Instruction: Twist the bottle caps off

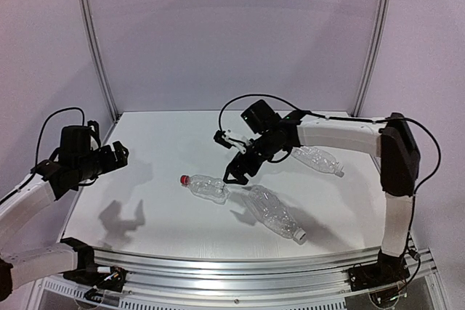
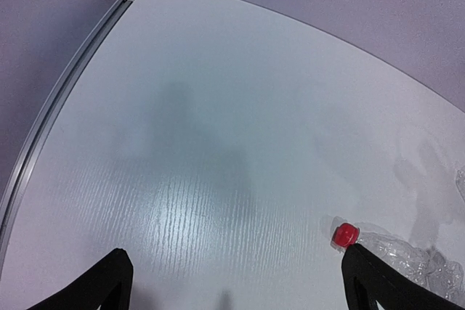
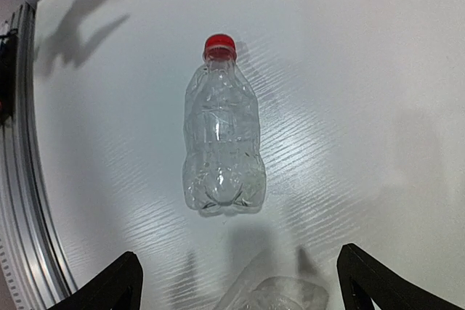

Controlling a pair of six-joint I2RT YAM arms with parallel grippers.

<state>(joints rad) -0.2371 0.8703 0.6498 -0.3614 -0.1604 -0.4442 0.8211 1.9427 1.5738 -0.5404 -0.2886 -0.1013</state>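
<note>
Red cap (image 3: 219, 43) well ahead of wide-spread right tool (image 3: 240, 263); left tool (image 2: 237, 254) likewise wide

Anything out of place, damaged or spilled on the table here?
All three clear bottles lie on their sides: the small bottle with the red cap, a larger bottle beside it, and a third bottle farther back. The small bottle's wall looks dented and crumpled. Nothing appears spilled.

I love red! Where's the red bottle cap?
In the top view, the small round red plastic cap is mid-table, on the left end of a clear plastic bottle lying by the right arm's fingers.
</note>
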